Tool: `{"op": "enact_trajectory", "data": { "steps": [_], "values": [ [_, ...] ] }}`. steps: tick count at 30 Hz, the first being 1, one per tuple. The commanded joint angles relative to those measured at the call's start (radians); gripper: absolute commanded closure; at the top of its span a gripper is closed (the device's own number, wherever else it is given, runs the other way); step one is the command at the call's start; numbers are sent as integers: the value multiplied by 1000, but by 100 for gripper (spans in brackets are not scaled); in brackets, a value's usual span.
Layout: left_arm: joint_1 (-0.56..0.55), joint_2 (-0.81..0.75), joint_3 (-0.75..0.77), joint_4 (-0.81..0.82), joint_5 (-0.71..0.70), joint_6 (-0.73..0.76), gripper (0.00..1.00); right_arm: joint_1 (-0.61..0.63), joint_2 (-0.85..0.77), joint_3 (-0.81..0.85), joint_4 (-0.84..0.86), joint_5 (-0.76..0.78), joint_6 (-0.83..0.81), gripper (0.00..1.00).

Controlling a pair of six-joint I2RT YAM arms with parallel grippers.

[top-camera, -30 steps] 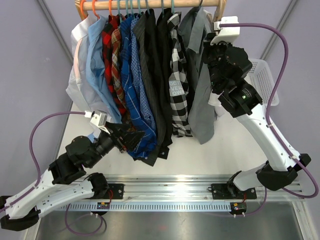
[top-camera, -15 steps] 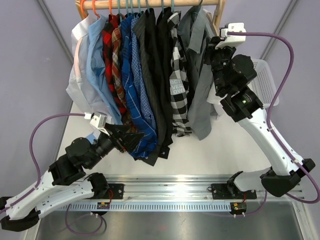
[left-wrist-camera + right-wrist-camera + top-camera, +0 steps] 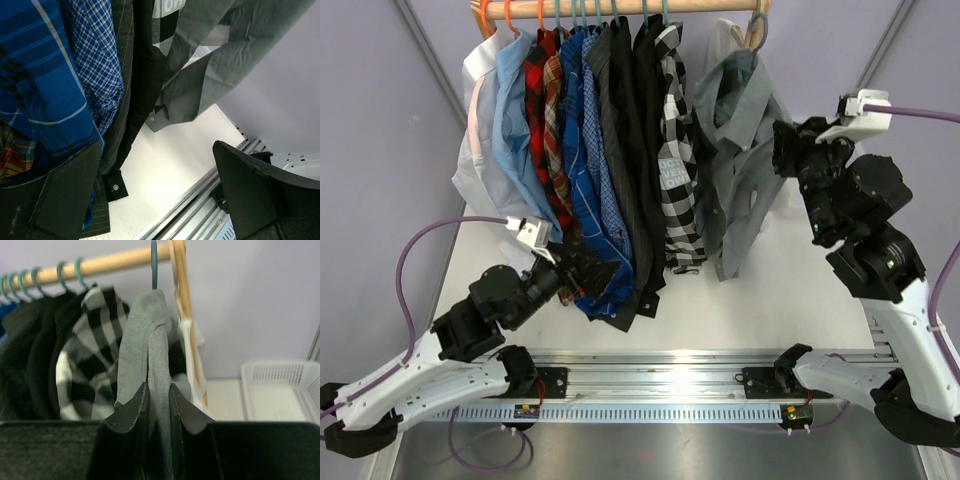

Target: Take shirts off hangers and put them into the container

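From above: grips the grey shirt (image 3: 740,150) in the right gripper (image 3: 782,150), cloth hanging left of the fingers, apart from the row of shirts (image 3: 590,130), its hanger off the wooden rail (image 3: 650,8). Spreads the left gripper (image 3: 592,278) wide at the blue hems, holding nothing.

Left wrist: shows fingers (image 3: 65,195) far apart, bare table (image 3: 170,165) between them, blue plaid shirt (image 3: 40,90) touching the left-hand one.

Right wrist: pinches a vertical fold of grey shirt (image 3: 145,340) between nearly closed fingers (image 3: 127,415). Teal hanger (image 3: 154,260) straight beyond the fingertips; white container (image 3: 280,390) off to their right, well apart.
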Motion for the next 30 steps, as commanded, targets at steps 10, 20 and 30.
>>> {"op": "enact_trajectory", "data": {
  "steps": [10,20,30],
  "values": [
    [-4,326,331,194,16,121,1,3,-344,-182,-498,-271,343,100],
    [-9,667,494,389,130,50,1,-9,-493,-48,-704,-357,432,100],
    [-110,854,699,450,102,81,1,-98,-528,43,-814,-579,400,100]
  ]
}}
